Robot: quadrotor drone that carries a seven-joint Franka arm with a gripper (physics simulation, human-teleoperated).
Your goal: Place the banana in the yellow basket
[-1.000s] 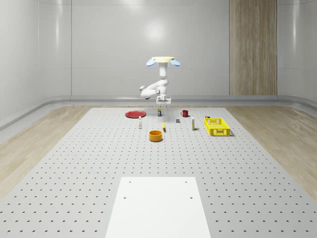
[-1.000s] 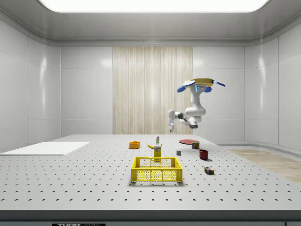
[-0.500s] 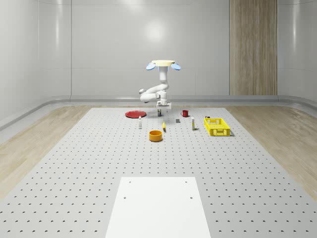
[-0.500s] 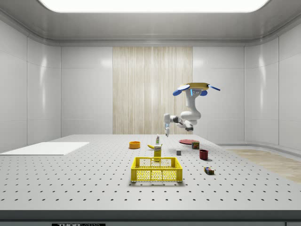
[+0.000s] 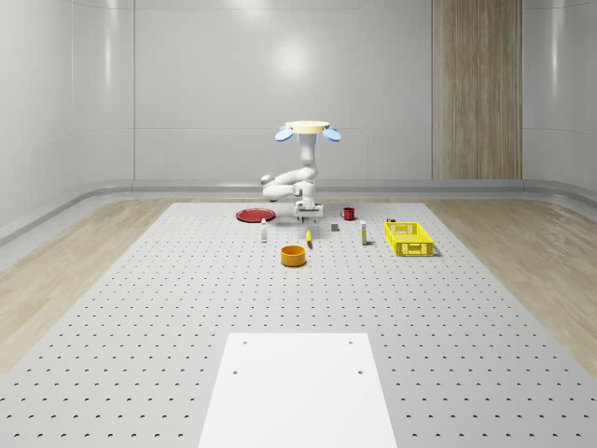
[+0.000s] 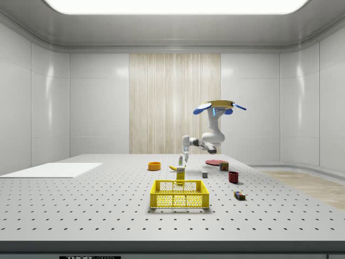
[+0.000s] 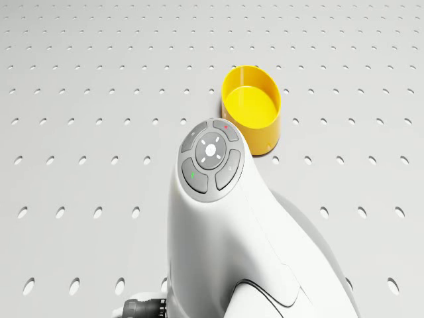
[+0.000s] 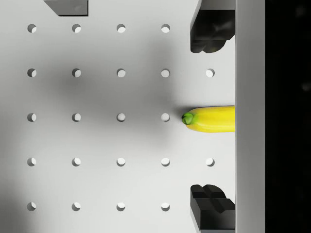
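A: Item one, the jaws?
B: Gripper (image 8: pixel 212 116): jaws spread wide, holding nothing. Two black fingertips (image 8: pixel 210 30) stand apart on either side of the banana (image 8: pixel 210 119), touching neither it nor the table.

A: The banana's place?
B: Flat on the table (image 5: pixel 187 308), green tip showing, between the orange bowl (image 5: pixel 294 255) and the drone (image 5: pixel 307 128), which hovers above it with the arm bent down. The yellow basket (image 5: pixel 409 238) sits well apart, toward the whole-scene view's right.

A: Surface and room?
B: Grey perforated table, a white sheet (image 5: pixel 297 387) at its near end; pale walls, one wood panel (image 5: pixel 477 89).

A: Anything hidden or unclear?
B: The banana's far end is cut off behind the gripper body. Small bottles and a red cup (image 5: pixel 348 213) nearby are too small to detail.
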